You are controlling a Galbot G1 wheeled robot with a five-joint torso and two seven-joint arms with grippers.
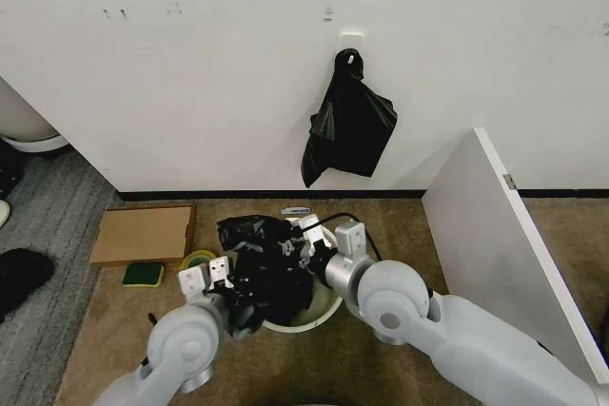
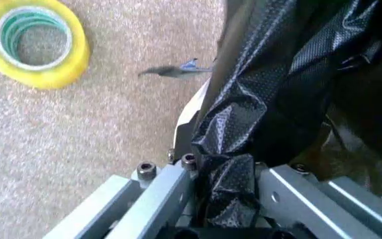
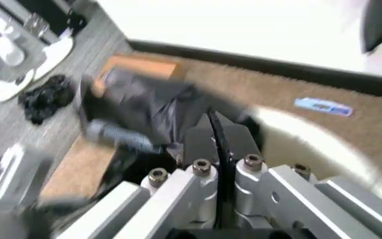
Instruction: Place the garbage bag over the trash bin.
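**Mia:** Where is the garbage bag [image 1: 259, 268] right now?

**Tom:** It is bunched up on top of the trash bin [image 1: 322, 313], hanging between the two grippers. The bin sits right under it, on the brown floor by the wall.

**Mia:** Is the left gripper [image 1: 221, 276] holding it?

**Tom:** Yes. In the left wrist view its jaws are squeezed in on a crinkly fold of the bag. The rest of the bag goes up and away from those jaws, over the bin.

**Mia:** And the right gripper [image 1: 306, 239]?

**Tom:** Its jaws are pressed almost flat together, with a thin black edge of the bag pinched in between. The white rim of the bin curves just past those jaws.

**Mia:** So which way does the bag stretch?

**Tom:** From one pair of jaws across to the other, side to side over the bin's mouth. Both grippers are close to the rim, one on each side.

**Mia:** Is the bag over the bin yet?

**Tom:** Not all the way, I think. The bag is still a lump on top. I guess the edges need to spread wider than the rim and go down around it.
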